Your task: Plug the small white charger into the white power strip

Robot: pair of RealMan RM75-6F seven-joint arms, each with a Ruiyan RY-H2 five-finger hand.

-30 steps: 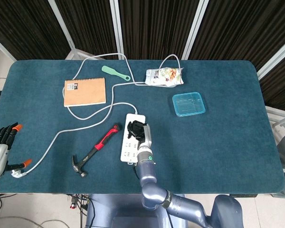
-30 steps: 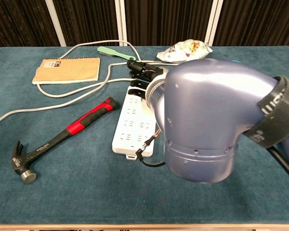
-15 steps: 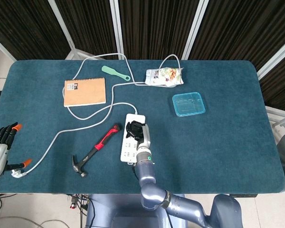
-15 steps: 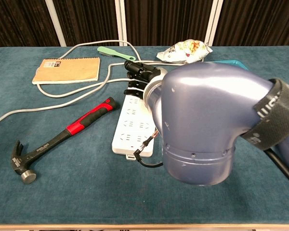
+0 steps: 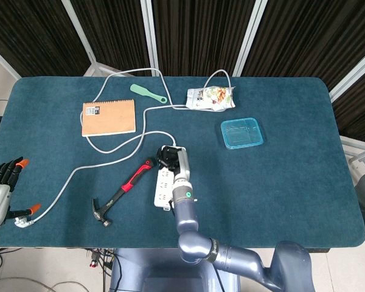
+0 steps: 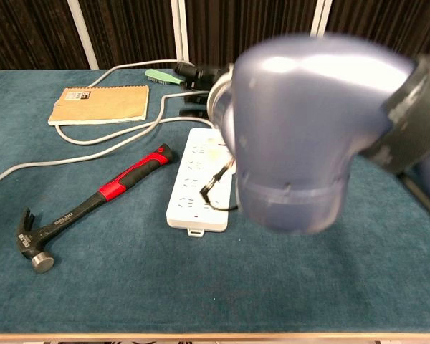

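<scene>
The white power strip [image 5: 163,188] lies lengthwise at the table's middle front, also seen in the chest view [image 6: 197,186]. My right hand [image 5: 168,157] is a dark clump over the strip's far end, blurred in the chest view [image 6: 195,79]; whether it holds anything I cannot tell. The strip's white plug [image 5: 23,222] lies at the end of its cord by the front left edge. My left hand [image 5: 3,182] sits beside it with fingers spread, its thumb just above the plug. I cannot tell if they touch.
A red-and-black hammer [image 5: 123,190] lies just left of the strip. A brown notebook [image 5: 108,117], a green brush [image 5: 147,93], a snack bag [image 5: 210,97] and a blue container [image 5: 241,132] sit farther back. The strip's own cord loops around the notebook.
My right hand has lifted over the strip's far end and the forearm has risen. The left hand and plug have not moved.
</scene>
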